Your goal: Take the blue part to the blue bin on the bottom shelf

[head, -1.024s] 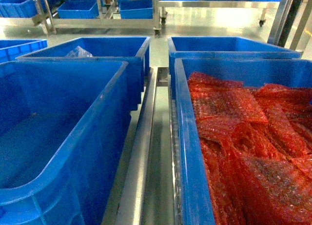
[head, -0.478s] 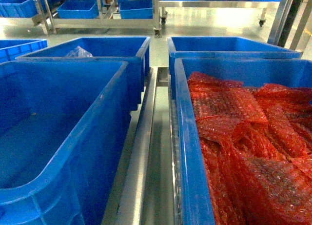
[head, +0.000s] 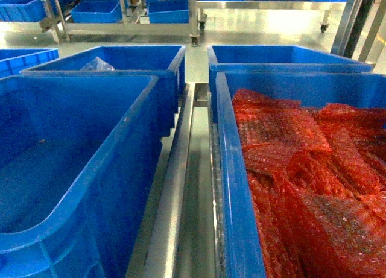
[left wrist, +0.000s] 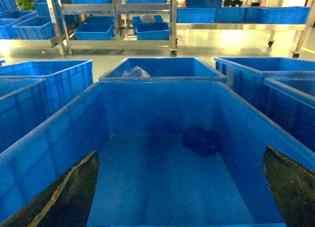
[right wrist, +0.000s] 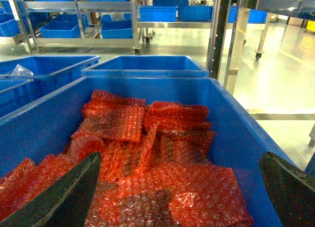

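Lying in the blue bin point(left wrist: 162, 113), blue part point(left wrist: 201, 140) sits beyond the spread, empty left claw point(left wrist: 179, 187).

Left bin point(left wrist: 162, 109): saturated blue walls, paler blue floor. Blue part point(left wrist: 202, 141) inside it: darker navy blue. Right bin point(right wrist: 236, 118): same blue; filled with red-orange bubble wrap point(right wrist: 147, 153), dotted with a fine bubble pattern. Divider rail point(head: 175, 187) between bins: dull silver steel. Floor point(right wrist: 275, 74): pale grey-green, glossy. Jaws in both wrist views: dark grey-black, left one scuffed tan.

head overlooks bins point(head: 90, 169), wrists peer inside
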You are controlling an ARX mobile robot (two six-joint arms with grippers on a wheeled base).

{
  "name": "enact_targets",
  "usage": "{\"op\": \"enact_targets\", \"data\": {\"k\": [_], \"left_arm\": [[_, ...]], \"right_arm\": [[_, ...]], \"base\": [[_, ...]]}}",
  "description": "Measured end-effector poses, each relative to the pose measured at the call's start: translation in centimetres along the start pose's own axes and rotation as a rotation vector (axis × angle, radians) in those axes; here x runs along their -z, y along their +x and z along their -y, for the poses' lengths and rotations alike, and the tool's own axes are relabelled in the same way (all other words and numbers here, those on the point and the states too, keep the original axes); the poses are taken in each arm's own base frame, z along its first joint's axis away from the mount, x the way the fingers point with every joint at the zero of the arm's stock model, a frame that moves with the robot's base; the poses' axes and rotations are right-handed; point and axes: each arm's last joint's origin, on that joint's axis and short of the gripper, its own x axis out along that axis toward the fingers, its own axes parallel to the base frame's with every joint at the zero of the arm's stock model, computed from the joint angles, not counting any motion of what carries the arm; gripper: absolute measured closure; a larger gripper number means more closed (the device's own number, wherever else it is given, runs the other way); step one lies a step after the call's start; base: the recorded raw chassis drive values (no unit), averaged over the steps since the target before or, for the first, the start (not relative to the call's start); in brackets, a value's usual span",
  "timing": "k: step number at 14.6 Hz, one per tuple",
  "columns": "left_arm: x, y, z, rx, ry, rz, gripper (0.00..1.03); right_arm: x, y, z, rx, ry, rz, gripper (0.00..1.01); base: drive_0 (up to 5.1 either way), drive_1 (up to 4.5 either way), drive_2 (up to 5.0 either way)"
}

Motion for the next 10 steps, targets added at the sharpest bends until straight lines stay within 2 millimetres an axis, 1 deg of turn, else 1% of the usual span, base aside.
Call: {"op": "enact_targets", "data": {"k": [10], "left_arm": [[-0.02,0.00,0.00,0.000,0.000,0.001,0.05]], "right_arm": [[0.00,0.00,0.00,0.000,0.000,0.000,0.03]], "base": [[0.0,0.00,0.0]]}}
